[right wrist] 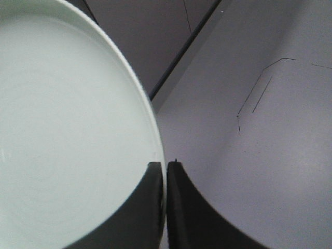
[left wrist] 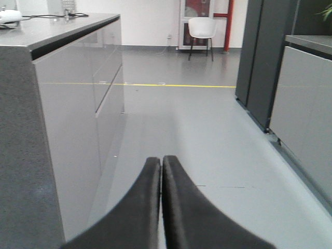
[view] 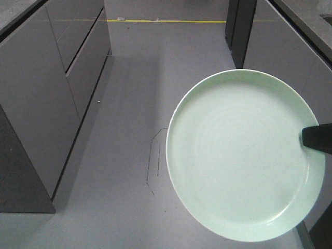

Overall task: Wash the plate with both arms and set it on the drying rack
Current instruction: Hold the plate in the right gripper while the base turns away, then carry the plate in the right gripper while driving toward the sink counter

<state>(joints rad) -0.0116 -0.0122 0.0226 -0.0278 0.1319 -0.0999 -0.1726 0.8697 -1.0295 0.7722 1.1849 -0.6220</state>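
- Your plate (view: 244, 155) fills the lower right of the front view. Its pale green face is turned to the camera and its whole rim is inside the frame, close to the right and bottom edges.
- The right gripper (right wrist: 166, 165) is clenched on the plate's rim. In the right wrist view, one dark finger lies across the plate (right wrist: 67, 135) and the other sits just outside it, with the rim pinched in the thin slit between them.
- In the front view you see only one dark fingertip, overlapping the plate's right edge at about mid height.
- The left gripper (left wrist: 162, 158) sits at the lower centre of the left wrist view, its two fingers pressed together with nothing between them.
- Under and left of the plate you have bare grey floor (view: 129, 104), a broad aisle running up the middle of the front view.
- The aisle is bounded by grey cabinets (view: 46, 93) along the left edge and a second cabinet run (view: 280, 41) at the upper right.
- The plate's upper rim overlaps that second run in the picture; you cannot tell how near they really are.
- A thin floor outline (view: 155, 161) lies just left of the plate's left rim.
- A yellow line (view: 166, 21) crosses the floor near the top.
- In the left wrist view a counter (left wrist: 52, 36) juts in at the upper left, a tall dark cabinet (left wrist: 264, 62) stands at the right, and a white chair (left wrist: 201, 28) sits top centre.
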